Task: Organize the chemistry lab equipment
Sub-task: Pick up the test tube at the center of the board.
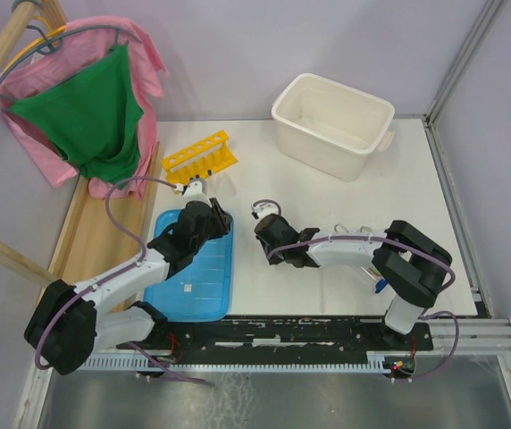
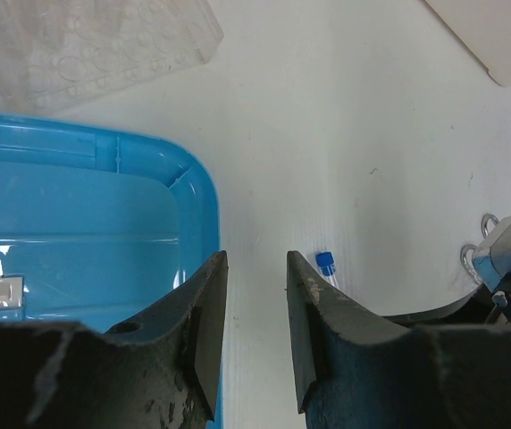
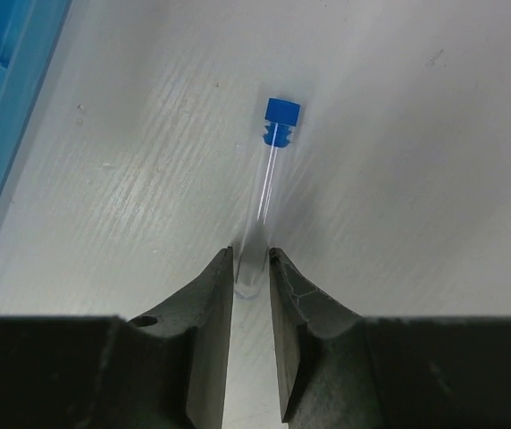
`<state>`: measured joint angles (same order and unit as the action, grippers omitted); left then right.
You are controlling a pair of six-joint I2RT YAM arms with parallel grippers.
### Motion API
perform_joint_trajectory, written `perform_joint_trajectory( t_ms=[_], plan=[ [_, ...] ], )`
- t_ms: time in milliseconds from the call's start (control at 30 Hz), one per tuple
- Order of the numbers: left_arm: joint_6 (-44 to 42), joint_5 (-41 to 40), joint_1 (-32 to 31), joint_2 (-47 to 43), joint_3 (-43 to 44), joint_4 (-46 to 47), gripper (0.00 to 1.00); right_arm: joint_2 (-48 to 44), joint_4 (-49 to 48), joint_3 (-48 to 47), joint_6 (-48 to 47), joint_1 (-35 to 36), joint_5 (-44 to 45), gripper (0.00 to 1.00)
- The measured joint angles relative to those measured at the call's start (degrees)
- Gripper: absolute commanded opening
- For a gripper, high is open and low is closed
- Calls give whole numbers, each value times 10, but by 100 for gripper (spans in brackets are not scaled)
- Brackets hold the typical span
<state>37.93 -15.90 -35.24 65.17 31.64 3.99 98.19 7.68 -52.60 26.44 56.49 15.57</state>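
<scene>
Clear-walled and stoppered in blue, the blue-capped tube [image 3: 272, 170] lies flat on the white counter [image 3: 416, 179], with its cap toward the top of the right wrist view. My right claw [image 3: 251, 257] has closed in on the tube's closed end, one finger on each side. It reads as a pinch, though the tube is not yet off the counter. In the top view that claw [image 1: 262, 211] sits near the middle of the frame, just right of the blue lid [image 1: 193, 268].

My left claw [image 2: 255, 261] stands partly spread with nothing between its fingers, well above the counter at the lid's right edge. A small blue stopper [image 2: 325, 262] shows just beside its right-hand finger. It belongs to the same tube.

I judge the step in hand to be picking up this one tube so it can go into the yellow rack [image 1: 200, 155]. The rack sits at the upper left of the top view, beyond the lid and well apart from the tube. The white tub [image 1: 331, 125] stands at the upper right.

The next move calls for a firm hold and a straight lift. The tube must then be turned cap-up and carried up and left across the frame to a free hole in the rack. My grip is at the very end of the tube, so it may pivot or slip, and slow motion seems wise. My left arm [image 1: 139, 268] lies along that side, so the path must clear it.
</scene>
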Motion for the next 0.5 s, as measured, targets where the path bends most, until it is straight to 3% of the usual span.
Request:
perform_joint_trajectory(
  t_ms=[300,500],
  plan=[
    [5,22,-1,1,-2,6,41,8,-33,11,12,2,-2,10],
    [19,62,-6,11,-2,13,43,-60,-73,93,5,54,63,11]
  ],
)
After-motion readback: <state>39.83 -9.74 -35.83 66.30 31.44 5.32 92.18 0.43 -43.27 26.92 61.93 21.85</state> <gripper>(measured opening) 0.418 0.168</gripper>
